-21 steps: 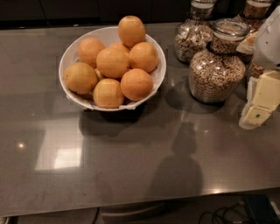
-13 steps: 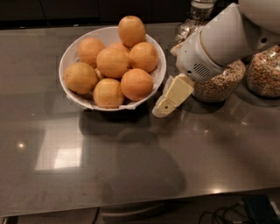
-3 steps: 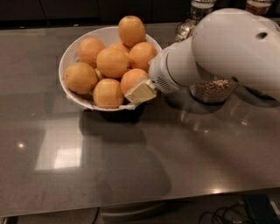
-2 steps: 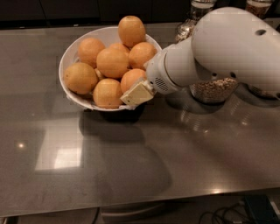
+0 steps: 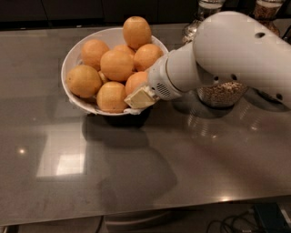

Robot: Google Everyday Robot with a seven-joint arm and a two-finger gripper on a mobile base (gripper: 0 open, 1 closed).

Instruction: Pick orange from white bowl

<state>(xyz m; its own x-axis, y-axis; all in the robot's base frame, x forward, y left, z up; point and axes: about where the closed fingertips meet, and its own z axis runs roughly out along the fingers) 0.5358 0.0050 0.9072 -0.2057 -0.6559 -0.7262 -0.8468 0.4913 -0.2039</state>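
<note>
A white bowl (image 5: pixel 85 105) stands at the back left of the grey counter, heaped with several oranges. One orange (image 5: pixel 137 31) sits on top at the back. My gripper (image 5: pixel 140 97) is at the bowl's front right rim, right up against the front right orange (image 5: pixel 136 81), which it partly covers. The white arm (image 5: pixel 236 50) reaches in from the right.
A glass jar of grain (image 5: pixel 223 93) stands just right of the bowl, half hidden behind my arm. Two more jars (image 5: pixel 210 6) (image 5: pixel 267 8) stand at the back right. The counter's front edge (image 5: pixel 136 217) runs along the bottom, with cables below.
My arm has come in from the right, past the jar, to the bowl. Over the last second the gripper has edged left and down against the front right orange. The oranges have not moved.
</note>
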